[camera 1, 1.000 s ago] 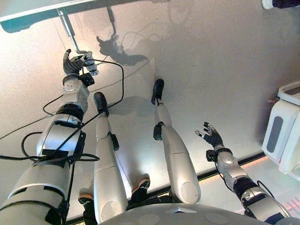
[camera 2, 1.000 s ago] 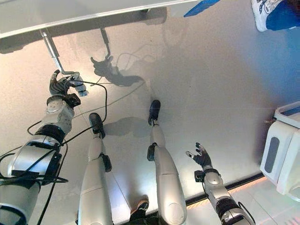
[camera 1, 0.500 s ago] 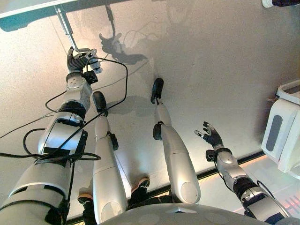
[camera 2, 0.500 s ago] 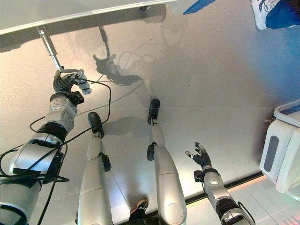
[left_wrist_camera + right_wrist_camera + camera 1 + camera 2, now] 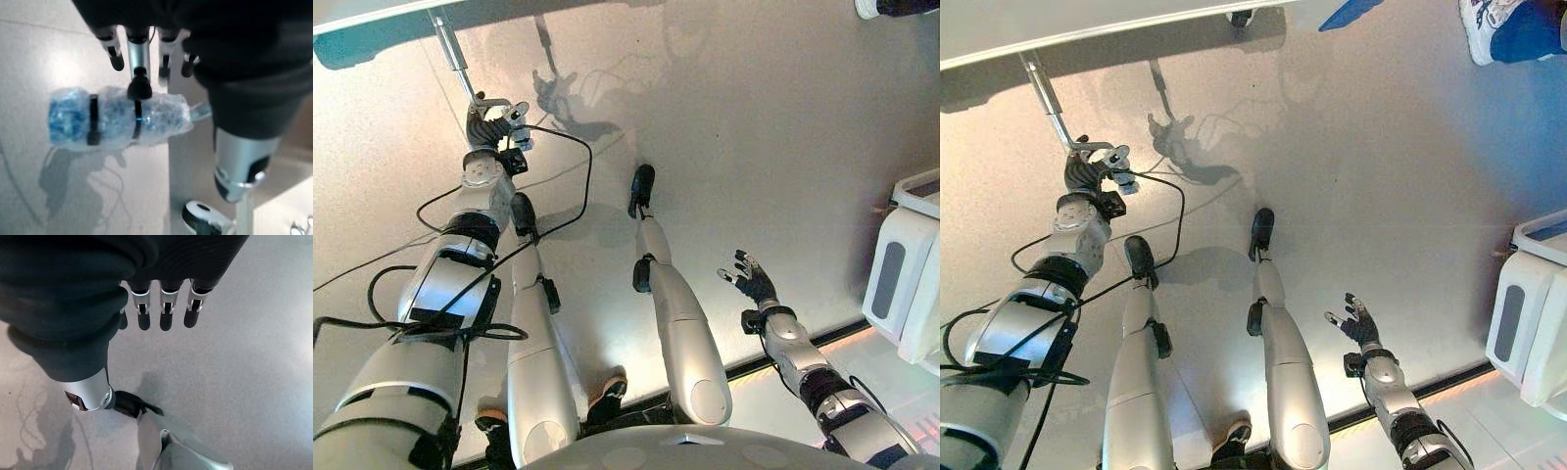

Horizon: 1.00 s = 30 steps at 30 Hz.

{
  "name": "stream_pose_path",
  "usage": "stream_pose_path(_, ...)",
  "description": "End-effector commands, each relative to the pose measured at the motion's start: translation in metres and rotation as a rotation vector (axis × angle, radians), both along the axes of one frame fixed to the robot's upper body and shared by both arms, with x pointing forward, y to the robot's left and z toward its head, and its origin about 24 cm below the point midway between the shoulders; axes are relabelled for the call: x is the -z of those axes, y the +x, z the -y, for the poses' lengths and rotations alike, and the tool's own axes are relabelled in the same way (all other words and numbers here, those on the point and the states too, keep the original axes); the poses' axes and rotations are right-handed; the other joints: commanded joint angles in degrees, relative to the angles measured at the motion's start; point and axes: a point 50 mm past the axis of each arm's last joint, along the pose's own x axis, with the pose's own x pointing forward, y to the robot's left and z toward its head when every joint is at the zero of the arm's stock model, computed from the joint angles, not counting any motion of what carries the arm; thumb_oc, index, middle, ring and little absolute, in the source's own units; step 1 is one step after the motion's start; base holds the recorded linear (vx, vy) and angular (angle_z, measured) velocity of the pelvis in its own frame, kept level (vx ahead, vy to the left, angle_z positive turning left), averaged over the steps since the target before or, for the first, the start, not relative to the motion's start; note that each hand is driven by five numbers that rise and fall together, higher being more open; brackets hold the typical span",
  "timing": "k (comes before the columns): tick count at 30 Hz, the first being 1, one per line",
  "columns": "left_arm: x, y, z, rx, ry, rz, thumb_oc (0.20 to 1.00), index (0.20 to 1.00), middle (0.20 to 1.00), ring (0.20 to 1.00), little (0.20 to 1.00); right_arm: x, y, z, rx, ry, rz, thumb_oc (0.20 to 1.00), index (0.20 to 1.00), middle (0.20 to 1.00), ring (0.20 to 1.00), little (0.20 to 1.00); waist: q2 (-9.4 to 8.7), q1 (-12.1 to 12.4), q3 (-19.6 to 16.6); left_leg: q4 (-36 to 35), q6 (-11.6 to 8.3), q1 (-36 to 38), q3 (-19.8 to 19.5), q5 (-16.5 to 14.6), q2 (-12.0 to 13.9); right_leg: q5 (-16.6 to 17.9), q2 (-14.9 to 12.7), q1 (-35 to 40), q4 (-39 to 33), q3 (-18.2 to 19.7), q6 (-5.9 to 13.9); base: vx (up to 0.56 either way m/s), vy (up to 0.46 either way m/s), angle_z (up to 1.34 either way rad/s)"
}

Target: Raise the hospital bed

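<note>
My left robot hand (image 5: pixel 489 122) curls round the crank (image 5: pixel 1056 106) under the bed (image 5: pixel 1087 24), ready to wind it. Right robot hand (image 5: pixel 752 282) hangs spread, far from the crank, holding nothing.

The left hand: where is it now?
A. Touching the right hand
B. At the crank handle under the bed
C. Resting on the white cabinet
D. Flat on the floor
B: the left hand is up at the crank handle, at the end of the metal rod that slopes down from under the bed; the right hand hangs open, far away.
</note>
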Motion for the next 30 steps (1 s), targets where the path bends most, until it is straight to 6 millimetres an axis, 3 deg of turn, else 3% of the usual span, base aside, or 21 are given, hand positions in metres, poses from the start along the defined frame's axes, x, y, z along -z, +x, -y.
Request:
stream_pose_path(1,0.006,0.001,0.012,0.064,0.029,-0.006,1.000,1.000,1.000,1.000,1.000,0.004,-0.017,0.016,-0.005,-0.048,-0.020,1.000,1.000,1.000,1.000,1.000,-0.75,1.1,1.2,-9.9,5.57,1.6,-1.7,4.3,-5.0,-0.8,2.9,0.6,0.2,0.1,6.28,0.00,0.000,0.00)
stream_pose_path(9,0.021,-0.002,0.021,0.082,-0.002,-0.029,1.000,1.000,1.000,1.000,1.000,0.003,-0.014,0.015,-0.003,-0.054,-0.014,1.000,1.000,1.000,1.000,1.000,-0.49,0.9,1.0,-9.9,5.82,2.5,-1.5,4.3,-4.9,-0.9,3.1,1.1,0.2,0.7,6.05,-0.01,0.000,-0.01)
stream_pose_path(16,0.048,-0.009,0.028,0.094,-0.021,-0.097,1.000,1.000,1.000,1.000,1.000,0.003,-0.014,0.016,0.009,-0.061,-0.017,1.000,1.000,1.000,1.000,1.000,-0.01,1.1,0.4,-9.9,6.03,3.7,-1.2,4.1,-5.0,-1.0,3.3,1.8,0.3,1.1,5.79,-0.01,0.001,-0.05)
stream_pose_path(23,0.054,-0.010,0.028,0.097,-0.025,-0.117,1.000,1.000,1.000,1.000,1.000,0.005,-0.014,0.017,0.013,-0.071,-0.027,1.000,1.000,1.000,1.000,1.000,0.05,1.2,0.3,-9.9,6.09,4.1,-1.0,4.2,-5.0,-1.0,3.4,2.1,0.3,1.1,5.65,0.00,0.000,-0.01)
stream_pose_path(30,0.082,-0.021,0.023,0.075,0.003,-0.213,1.000,1.000,1.000,1.000,1.000,0.007,-0.015,0.018,0.026,-0.075,-0.040,1.000,1.000,1.000,1.000,1.000,0.08,1.4,-0.1,-9.9,6.28,4.7,-1.2,4.3,-4.9,-1.1,3.6,2.6,0.5,1.0,5.32,0.00,0.000,0.00)
